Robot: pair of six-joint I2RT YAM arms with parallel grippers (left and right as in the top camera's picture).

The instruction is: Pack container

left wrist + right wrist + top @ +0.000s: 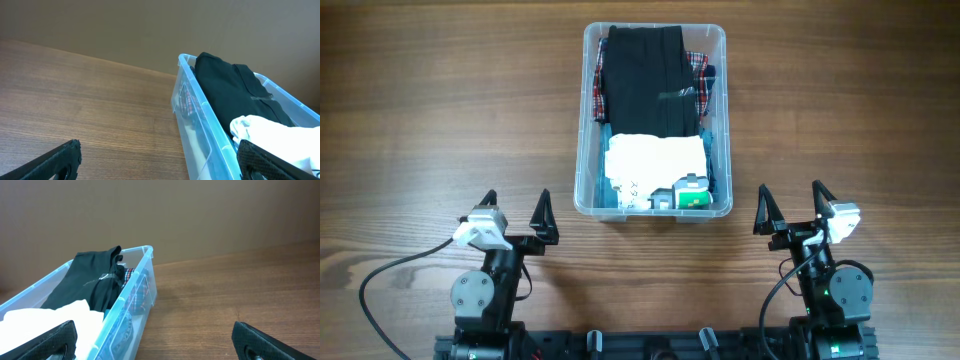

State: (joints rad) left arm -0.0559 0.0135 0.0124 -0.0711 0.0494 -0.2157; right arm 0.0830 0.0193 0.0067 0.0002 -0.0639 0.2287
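Two grippers, left gripper [517, 200] and right gripper [790, 192], stand wide open, empty; the container [582, 120] sits between and beyond them, full of clothes [642, 80]; packing looks done; your next move needs no grasp.

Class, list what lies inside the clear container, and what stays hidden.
Inside the container: a black garment over red plaid cloth, a white cloth and a green-and-grey item. Whatever lies beneath them is covered.

Container [581, 130] clear, colourless. Inside: black garment [645, 80], red-white-blue plaid cloth [601, 95], white cloth [655, 158], green-and-grey item [693, 196], teal-blue fabric [713, 165] along the edge. Table [440, 120] brown, streaked wood grain.
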